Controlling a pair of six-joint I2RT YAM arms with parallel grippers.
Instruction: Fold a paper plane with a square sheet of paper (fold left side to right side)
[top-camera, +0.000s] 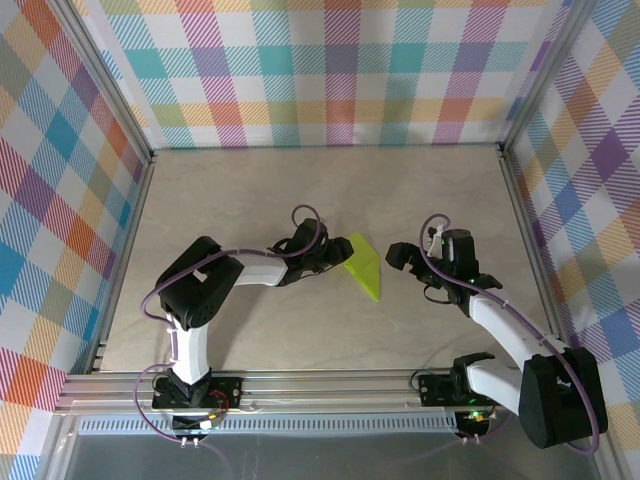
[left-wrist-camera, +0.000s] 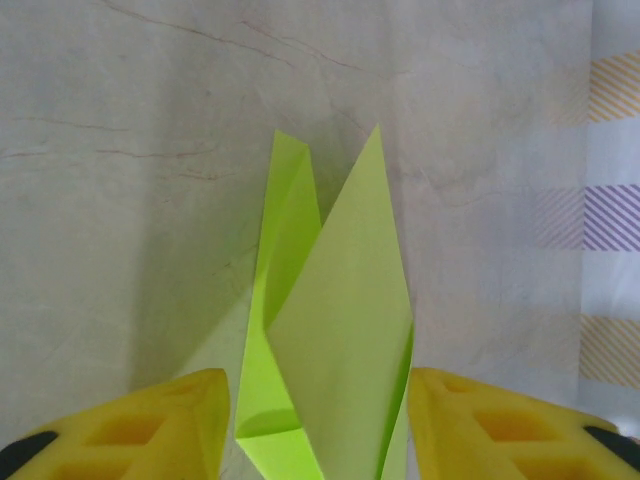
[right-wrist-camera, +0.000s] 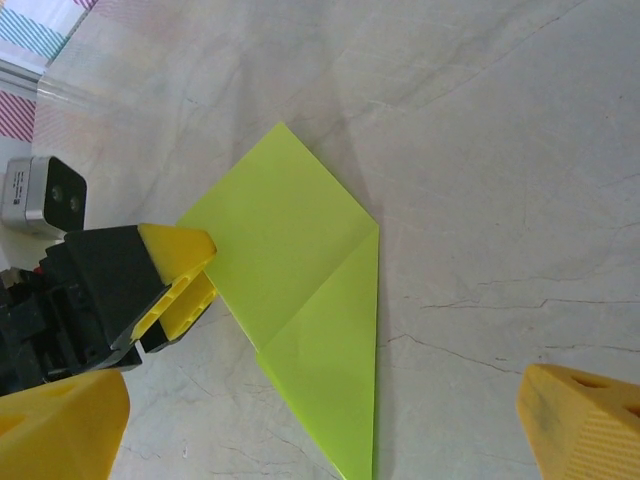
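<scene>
Yellow fingers (left-wrist-camera: 190, 420) of the left gripper (left-wrist-camera: 318, 388) sit at the bottom corners of the left wrist view, one on each side of the sheet of paper (left-wrist-camera: 340, 300); they are partly spread with the folded flaps standing up between them. They seem to touch both edges, but I cannot tell whether they actually squeeze. One lime sheet lies on the tabletop (top-camera: 300, 190) near the middle, already folded into a pointed kite-like shape with a crease running across it. From above, the left gripper covers the sheet's left edge, but most of it shows. Its near edge is cut off in the left wrist view, and its lower tip is cut off in the right wrist view. Two arms are in the scene, each with two fingers. The right gripper (top-camera: 415, 275) hangs just to the right of the paper, apart from it, with its fingers spread wide and bare tabletop between them. Plaid walls (top-camera: 320, 70) close in three sides, a metal rail (top-camera: 320, 385) runs along the front, and purple cables (top-camera: 305, 215) loop over both arms
</scene>
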